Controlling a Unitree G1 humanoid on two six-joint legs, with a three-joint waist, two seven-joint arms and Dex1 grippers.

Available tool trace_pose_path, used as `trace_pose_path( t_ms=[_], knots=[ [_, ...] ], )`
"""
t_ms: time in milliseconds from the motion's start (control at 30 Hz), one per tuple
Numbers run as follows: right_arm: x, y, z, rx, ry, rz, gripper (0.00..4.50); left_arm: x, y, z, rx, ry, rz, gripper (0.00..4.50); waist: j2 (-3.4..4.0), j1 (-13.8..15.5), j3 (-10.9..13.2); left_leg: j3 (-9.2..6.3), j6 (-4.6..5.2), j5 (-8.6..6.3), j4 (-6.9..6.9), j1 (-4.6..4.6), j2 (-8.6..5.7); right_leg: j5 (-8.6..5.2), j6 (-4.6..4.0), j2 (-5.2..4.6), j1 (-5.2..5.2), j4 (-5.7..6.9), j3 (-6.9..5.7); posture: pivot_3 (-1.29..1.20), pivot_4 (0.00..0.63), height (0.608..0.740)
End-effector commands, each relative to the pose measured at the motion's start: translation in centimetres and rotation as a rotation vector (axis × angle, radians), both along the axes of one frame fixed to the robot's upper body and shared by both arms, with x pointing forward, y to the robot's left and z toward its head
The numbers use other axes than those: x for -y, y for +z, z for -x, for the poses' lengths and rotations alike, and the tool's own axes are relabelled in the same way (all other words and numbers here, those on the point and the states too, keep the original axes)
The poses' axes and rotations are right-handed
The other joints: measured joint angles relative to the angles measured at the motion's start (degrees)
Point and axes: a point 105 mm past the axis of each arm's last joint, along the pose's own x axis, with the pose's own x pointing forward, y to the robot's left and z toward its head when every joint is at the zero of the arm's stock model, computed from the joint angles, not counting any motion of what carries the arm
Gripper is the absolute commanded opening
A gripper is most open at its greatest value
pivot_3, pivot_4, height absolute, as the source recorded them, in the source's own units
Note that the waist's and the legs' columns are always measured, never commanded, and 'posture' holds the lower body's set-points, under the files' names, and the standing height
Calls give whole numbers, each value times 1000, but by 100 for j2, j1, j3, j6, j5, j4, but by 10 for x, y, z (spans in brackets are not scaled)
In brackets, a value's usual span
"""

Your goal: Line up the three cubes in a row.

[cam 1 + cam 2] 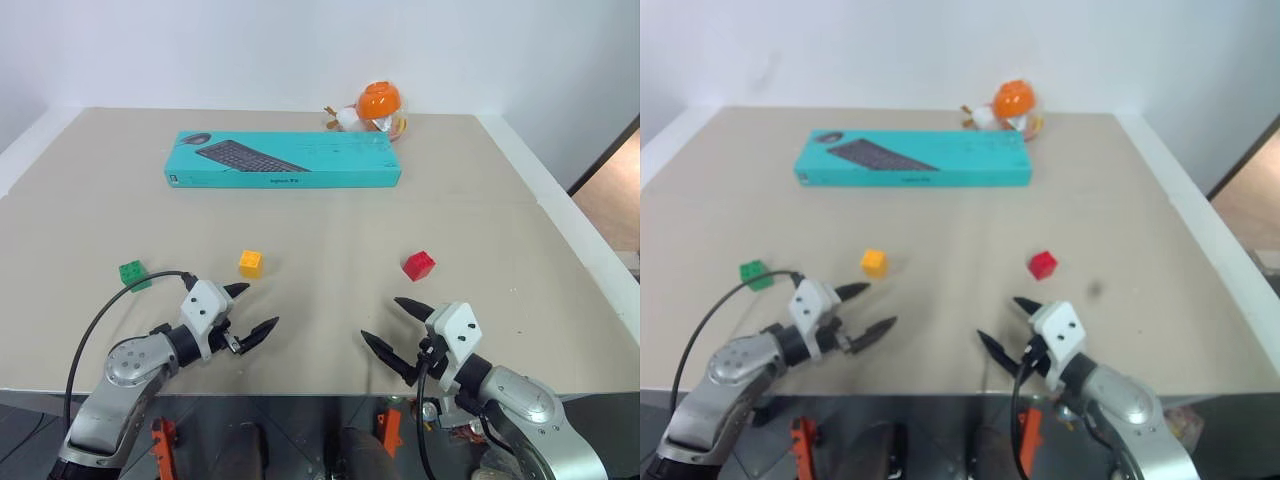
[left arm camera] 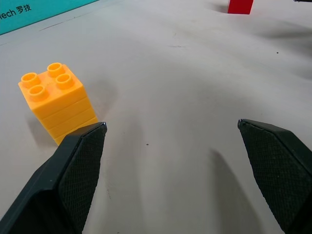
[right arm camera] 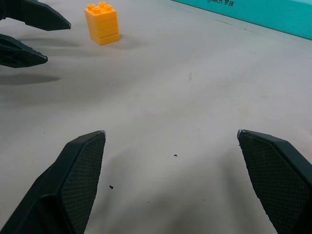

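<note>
Green cube point(image 1: 132, 272), yellow cube point(image 1: 250, 262), red cube point(image 1: 418, 265) apart on table point(image 1: 330, 225); left end effector point(image 1: 251, 314) and right end effector point(image 1: 397, 327) both wide, empty.

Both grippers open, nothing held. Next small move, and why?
Probably ease the left gripper forward around the yellow cube: it lies just ahead, nearest that gripper, and sits between the green cube and red cube, already roughly level with them.

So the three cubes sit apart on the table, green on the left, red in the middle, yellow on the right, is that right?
Not quite. The middle cube is the yellow cube, and the red cube is on the right. The green cube is on the left, as you said. The left eye view shows this.
</note>
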Motion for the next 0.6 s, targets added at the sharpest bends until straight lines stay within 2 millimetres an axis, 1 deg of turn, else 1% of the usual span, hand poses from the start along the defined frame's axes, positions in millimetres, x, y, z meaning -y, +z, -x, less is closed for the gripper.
trace_pose_path(
  t_ms=[33, 100, 233, 533, 600],
  knots=[
    [3, 10, -1, 27, -10, -16, 4500, 3, 11, 2, 62, -31, 9, 4456, 0, 0, 0, 0, 0, 0, 0, 0, 0, 0, 0, 0, 0, 0, 0, 0, 150, 740],
    [3, 10, -1, 10, -20, -35, 4500, 8, 15, 5, 67, -70, 61, 4456, 0, 0, 0, 0, 0, 0, 0, 0, 0, 0, 0, 0, 0, 0, 0, 0, 150, 740],
    [2, 10, -1, 2, -20, -40, 4500, 13, 18, 10, 61, -120, 102, 4456, 0, 0, 0, 2, 0, 0, 0, 0, 0, 0, 0, -1, 0, 0, 2, 0, 150, 740],
    [-1, 12, 0, 27, -14, -27, 4500, 18, 19, 13, 41, -187, 130, 4456, 0, 0, 0, 1, 0, 0, 0, 0, -1, 0, 0, 1, 0, 0, 1, 0, 150, 740],
    [-1, 19, -1, 25, -27, -81, 4500, 21, 21, 17, 53, -242, 120, 4456, 0, 0, 0, 0, 0, 0, 0, 0, -1, 1, -1, 1, 0, 0, 1, 0, 150, 740]
  ],
)
